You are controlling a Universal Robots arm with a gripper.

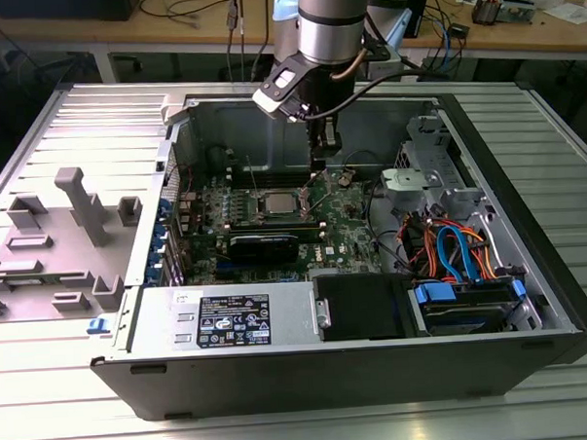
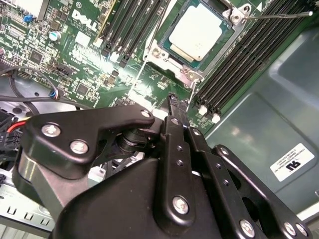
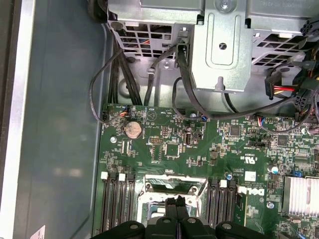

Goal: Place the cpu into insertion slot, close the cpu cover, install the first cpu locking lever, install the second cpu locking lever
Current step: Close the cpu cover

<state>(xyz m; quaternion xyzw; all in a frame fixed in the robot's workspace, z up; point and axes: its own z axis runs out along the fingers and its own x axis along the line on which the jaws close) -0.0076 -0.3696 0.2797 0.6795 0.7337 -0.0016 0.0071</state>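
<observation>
The second wrist view shows the cpu point(image 2: 200, 29) lying silver side up in the slot point(image 2: 172, 63), with a wire lever point(image 2: 279, 15) jutting beside it. The first wrist view shows the fingers point(image 3: 171, 205) pressed together close by that slot. At the exterior view's centre the arm point(image 1: 334, 23) reaches into the open case point(image 1: 330, 379), which has a black label point(image 1: 235, 320) on its front box.

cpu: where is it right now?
The cpu sits in the insertion slot on the motherboard, between the two banks of memory slots in the second wrist view.
</observation>
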